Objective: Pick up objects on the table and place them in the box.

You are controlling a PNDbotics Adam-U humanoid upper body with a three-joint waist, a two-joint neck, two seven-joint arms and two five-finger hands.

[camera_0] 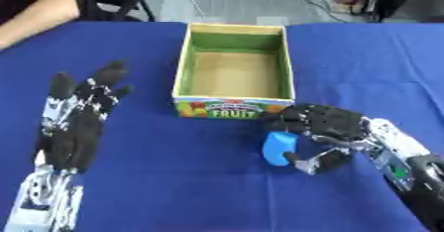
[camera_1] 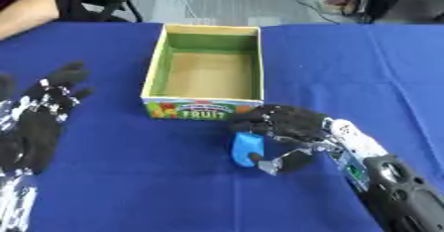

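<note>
My right hand (camera_0: 325,127) is curled on the blue block (camera_0: 277,147); the pinch looks shallow, so it may slip before the fruit box (camera_0: 232,108) ahead.

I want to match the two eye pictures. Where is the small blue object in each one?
Left eye view: blue object, right of centre, at the open right hand.
Right eye view: blue object, near centre, at the same hand.
Shared landmark: the FRUIT box, just behind it.
</note>
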